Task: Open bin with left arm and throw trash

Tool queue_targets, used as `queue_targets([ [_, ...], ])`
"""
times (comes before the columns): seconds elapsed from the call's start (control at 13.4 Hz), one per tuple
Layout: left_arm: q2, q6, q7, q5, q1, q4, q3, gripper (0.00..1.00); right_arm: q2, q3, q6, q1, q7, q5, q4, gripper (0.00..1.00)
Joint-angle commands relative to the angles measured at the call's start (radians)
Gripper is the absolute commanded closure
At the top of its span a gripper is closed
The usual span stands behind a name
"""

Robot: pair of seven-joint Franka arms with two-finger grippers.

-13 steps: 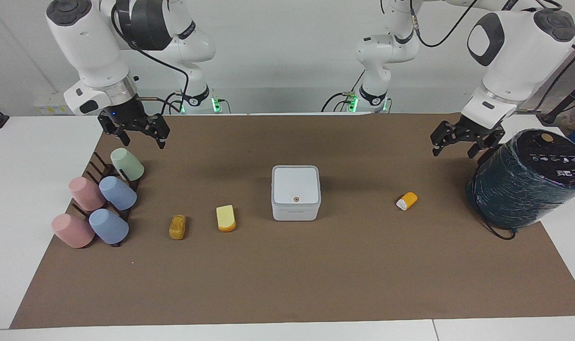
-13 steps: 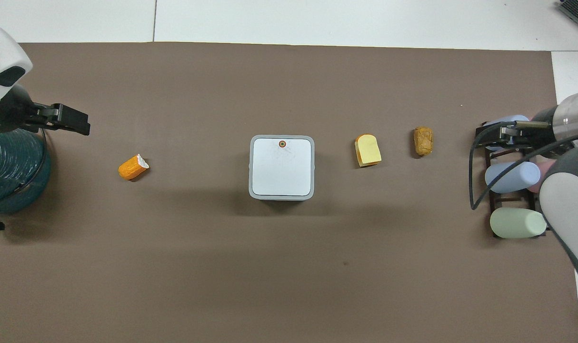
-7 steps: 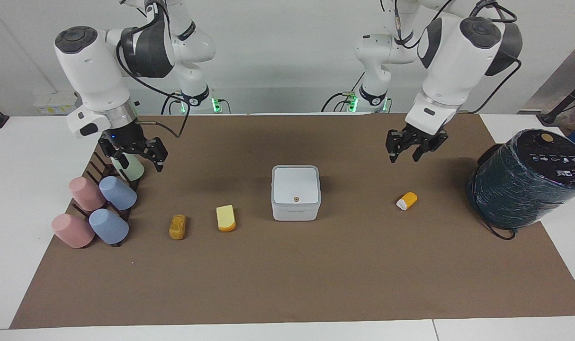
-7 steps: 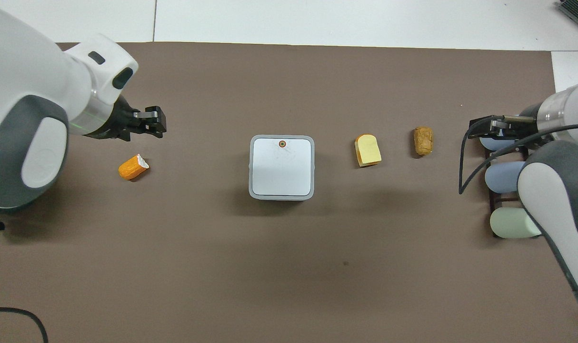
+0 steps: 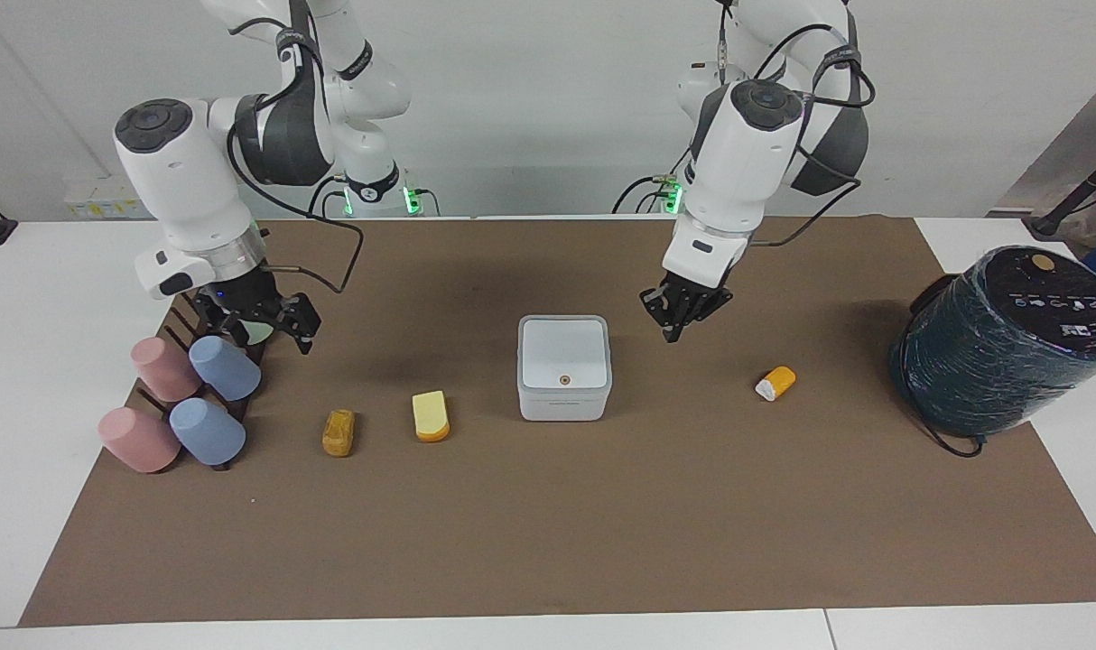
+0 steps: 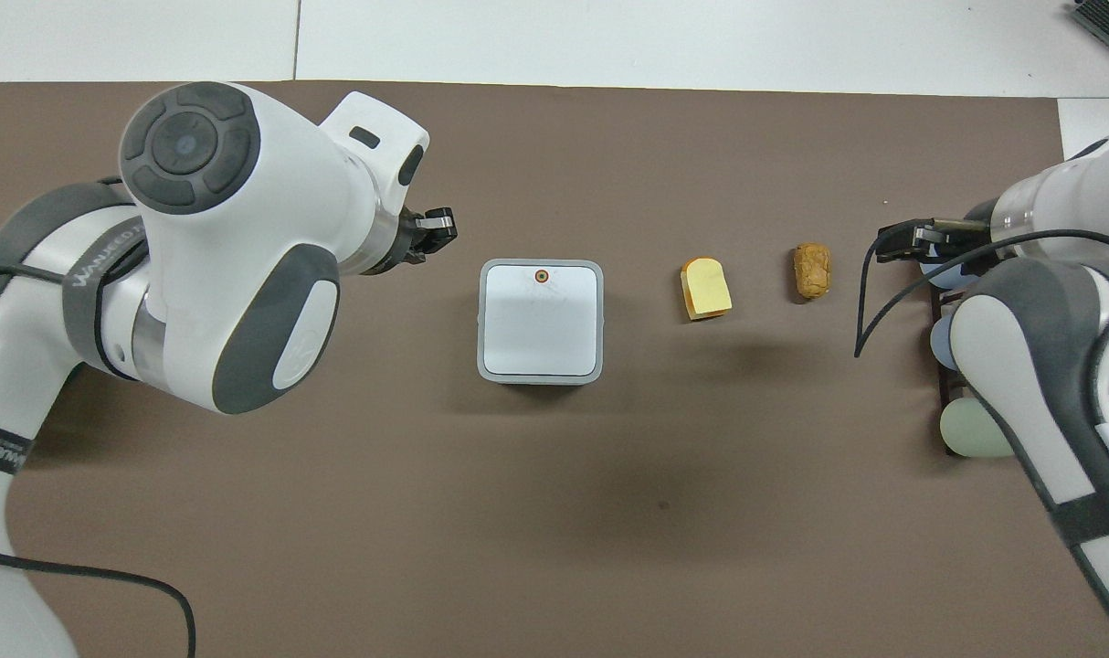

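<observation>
Facing view: your left hand (image 5: pixel 673 332) is clenched on nothing, up in the air just beside the bin (image 5: pixel 564 366), lid down, mid-desk. Right hand (image 5: pixel 261 327) is spread wide over the cup rack (image 5: pixel 196 325), w/ trash bits lying around.

Bin (image 5: pixel 564 366) mid-mat (image 5: pixel 548 542). Toward right arm's end: wedge (image 5: pixel 431 415), lump (image 5: pixel 338 431), then cup rack (image 5: pixel 187 388). Toward left arm's end: stub (image 5: pixel 775 383), then cylinder (image 5: pixel 999 338). Left pincer (image 5: pixel 673 327) over mat beside bin.
</observation>
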Motion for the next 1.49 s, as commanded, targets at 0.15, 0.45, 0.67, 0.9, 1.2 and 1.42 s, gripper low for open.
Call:
queue_targets([
  [0.15, 0.014, 0.158, -0.013, -0.051, -0.048, -0.058, 0.015, 1.0, 0.111, 0.007, 0.213, -0.007, -0.025, 0.001, -0.075, 0.0],
  [0.45, 0.095, 0.227, -0.061, -0.07, -0.099, -0.052, 0.015, 1.0, 0.254, 0.007, 0.391, 0.019, -0.002, 0.001, -0.103, 0.0],
  [0.67, 0.129, 0.25, -0.064, -0.07, -0.111, -0.053, 0.014, 1.0, 0.252, 0.007, 0.395, 0.025, 0.007, 0.001, -0.126, 0.0],
  [0.9, 0.178, 0.29, -0.104, -0.071, -0.145, -0.059, 0.015, 1.0, 0.251, 0.007, 0.398, 0.034, 0.018, 0.001, -0.129, 1.0],
  [1.2, 0.195, 0.311, -0.104, -0.071, -0.165, -0.116, 0.015, 1.0, 0.216, 0.007, 0.387, 0.033, 0.013, -0.005, -0.083, 1.0],
  [1.42, 0.195, 0.162, -0.108, -0.065, -0.153, -0.014, 0.018, 1.0, 0.092, 0.009, 0.315, 0.034, 0.007, -0.005, -0.083, 1.0],
])
